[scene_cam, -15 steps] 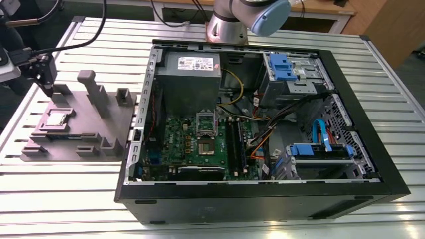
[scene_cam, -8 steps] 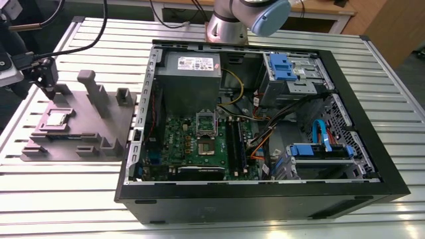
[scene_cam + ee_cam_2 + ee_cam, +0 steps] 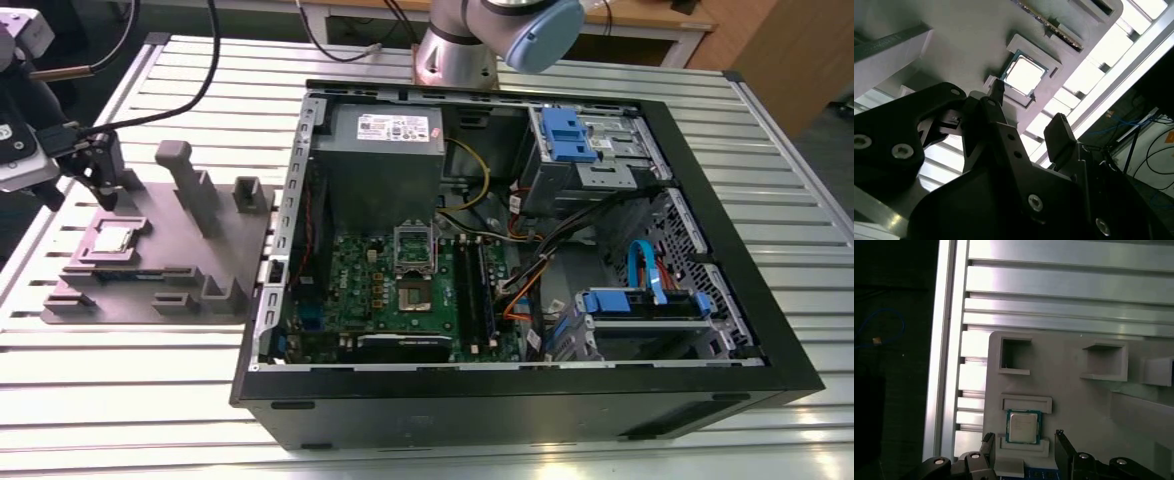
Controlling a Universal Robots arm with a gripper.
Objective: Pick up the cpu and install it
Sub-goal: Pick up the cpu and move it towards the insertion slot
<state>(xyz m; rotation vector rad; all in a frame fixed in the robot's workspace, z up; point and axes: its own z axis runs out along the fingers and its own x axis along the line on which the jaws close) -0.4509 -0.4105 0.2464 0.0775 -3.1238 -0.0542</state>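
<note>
cpu (image 3: pixel 1023 426) is seated in grey fixture (image 3: pixel 1079 405) recess, presumably located for pickup; gripper (image 3: pixel 1023 436) is poised spread open over it, nothing gripped.

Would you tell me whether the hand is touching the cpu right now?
Apart. In the first wrist view the open hand straddles the cpu, with grey holder showing between the chip and each finger.

Workshop bench, strong glare on metal.
Ribbed aluminium table (image 3: pixel 134 420), slats shining pale; wood-topped desk (image 3: pixel 627 12) on white frame behind it; wooden panel (image 3: pixel 787 60) at the exterior view's right; dark floor (image 3: pixel 889 390) beyond the table edge.
</note>
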